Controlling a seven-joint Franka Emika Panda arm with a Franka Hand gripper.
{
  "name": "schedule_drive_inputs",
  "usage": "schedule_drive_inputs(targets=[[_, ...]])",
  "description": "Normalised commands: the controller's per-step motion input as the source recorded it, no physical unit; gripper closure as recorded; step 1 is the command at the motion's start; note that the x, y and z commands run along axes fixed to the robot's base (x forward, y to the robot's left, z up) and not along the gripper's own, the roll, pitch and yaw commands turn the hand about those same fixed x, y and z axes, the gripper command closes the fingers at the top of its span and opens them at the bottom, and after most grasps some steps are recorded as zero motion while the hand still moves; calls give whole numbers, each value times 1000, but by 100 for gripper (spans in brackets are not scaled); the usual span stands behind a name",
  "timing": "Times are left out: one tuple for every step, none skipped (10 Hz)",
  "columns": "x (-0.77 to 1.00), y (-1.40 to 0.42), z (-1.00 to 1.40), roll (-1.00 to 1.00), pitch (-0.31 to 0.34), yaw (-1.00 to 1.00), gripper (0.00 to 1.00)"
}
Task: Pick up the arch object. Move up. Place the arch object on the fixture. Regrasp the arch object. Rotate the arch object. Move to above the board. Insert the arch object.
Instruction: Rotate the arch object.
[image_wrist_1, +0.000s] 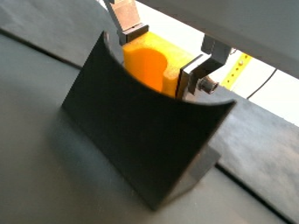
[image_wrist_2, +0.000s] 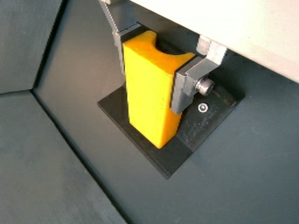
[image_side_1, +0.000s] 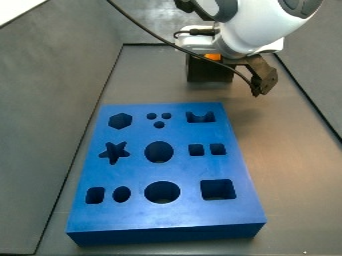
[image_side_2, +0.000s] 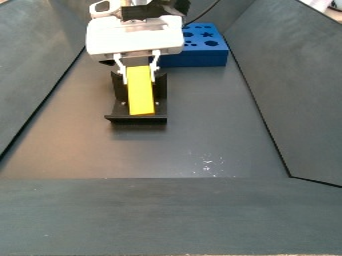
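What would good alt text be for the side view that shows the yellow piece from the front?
The gripper holds the yellow arch object between its fingers, upright against the dark fixture on the grey floor. The blue board lies behind, to the right, apart from the fixture.

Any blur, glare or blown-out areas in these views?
In a wrist view the arch object looks soft and saturated, and the strip behind the gripper is blown white. In a side view the fixture sits in the arm's shadow; the board is sharp and evenly lit.
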Motion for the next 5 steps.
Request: schedule_drive_inputs(targets=[[-1000, 123, 974, -26, -22, 3, 100], [-1000, 112, 969, -56, -46, 8, 100], [-1000, 105, 961, -64, -53, 11, 100], [-1000, 96, 948, -68, -60, 9, 100], [-1000, 90, 930, -72, -63, 4, 100]])
